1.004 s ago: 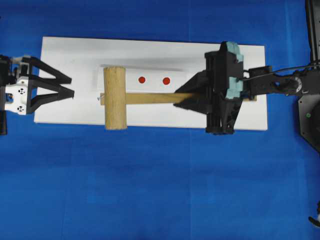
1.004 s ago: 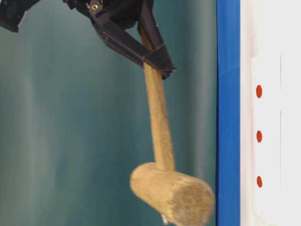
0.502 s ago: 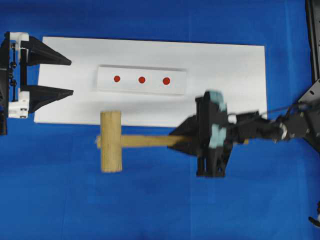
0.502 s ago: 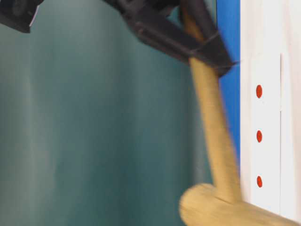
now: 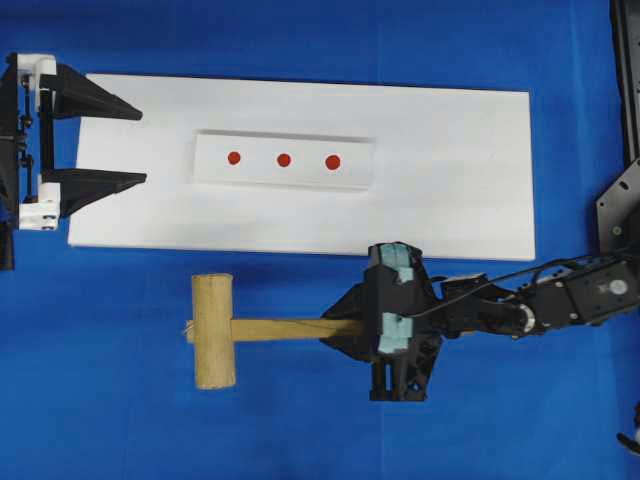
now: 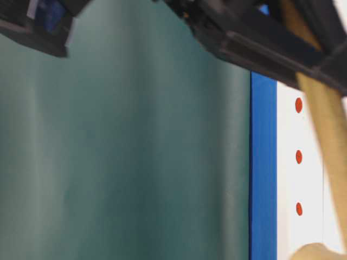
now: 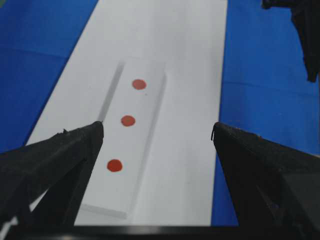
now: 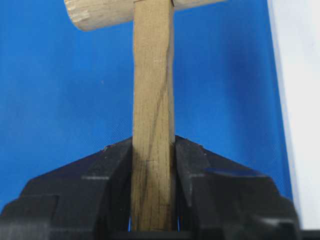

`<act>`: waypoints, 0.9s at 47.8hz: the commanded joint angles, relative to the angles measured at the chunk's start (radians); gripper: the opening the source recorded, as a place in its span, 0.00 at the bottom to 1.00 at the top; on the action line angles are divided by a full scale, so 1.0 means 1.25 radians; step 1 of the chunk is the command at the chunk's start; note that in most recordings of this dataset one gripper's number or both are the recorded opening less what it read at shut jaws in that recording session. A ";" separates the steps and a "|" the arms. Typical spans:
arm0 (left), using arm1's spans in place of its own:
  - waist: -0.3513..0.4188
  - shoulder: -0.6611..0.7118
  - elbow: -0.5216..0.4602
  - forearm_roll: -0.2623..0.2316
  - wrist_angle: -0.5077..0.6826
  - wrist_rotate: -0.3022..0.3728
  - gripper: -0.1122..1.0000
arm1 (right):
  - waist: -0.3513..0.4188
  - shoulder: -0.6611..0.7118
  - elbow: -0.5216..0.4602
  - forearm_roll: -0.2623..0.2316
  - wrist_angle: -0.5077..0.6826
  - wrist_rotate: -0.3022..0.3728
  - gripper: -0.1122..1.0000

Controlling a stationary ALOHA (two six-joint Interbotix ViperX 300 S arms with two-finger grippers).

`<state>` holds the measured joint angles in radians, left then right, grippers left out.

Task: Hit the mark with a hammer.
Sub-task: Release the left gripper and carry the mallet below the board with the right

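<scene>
The mark (image 5: 284,159) (image 7: 128,120) (image 6: 299,157) is the middle red dot of three on a white strip (image 5: 258,172). The hammer (image 5: 213,331) (image 8: 152,100) is a light wooden mallet, level over the blue cloth just in front of the white board (image 5: 450,200), its head pointing left. My right gripper (image 5: 343,328) (image 8: 153,144) is shut on its handle, well back from the head. In the table-level view the handle (image 6: 325,141) passes to the right of the dots. My left gripper (image 5: 141,148) (image 7: 157,127) stands open and empty at the board's left end, facing the strip.
Blue cloth (image 5: 300,430) covers the table around the board. The right arm's base (image 5: 620,230) stands at the right edge. Two outer red dots (image 5: 233,157) (image 5: 333,161) flank the mark.
My right gripper has swung the hammer from above the strip's left end toward the near side, off the board and over the cloth. The left gripper has turned and shifted slightly.
</scene>
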<state>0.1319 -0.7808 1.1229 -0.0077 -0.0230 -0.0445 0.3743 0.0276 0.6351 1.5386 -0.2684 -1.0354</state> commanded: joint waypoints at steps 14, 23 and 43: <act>0.004 0.001 -0.009 -0.001 -0.002 0.000 0.89 | 0.010 0.101 -0.061 0.038 0.013 0.000 0.17; 0.004 0.001 -0.009 -0.001 -0.002 0.002 0.89 | 0.013 0.135 -0.067 0.043 0.016 0.000 0.17; 0.004 0.001 -0.007 -0.001 -0.002 0.002 0.89 | 0.012 0.175 -0.061 0.043 0.023 0.000 0.17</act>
<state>0.1319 -0.7808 1.1244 -0.0077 -0.0215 -0.0430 0.3881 0.2531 0.5722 1.5923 -0.2424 -1.0339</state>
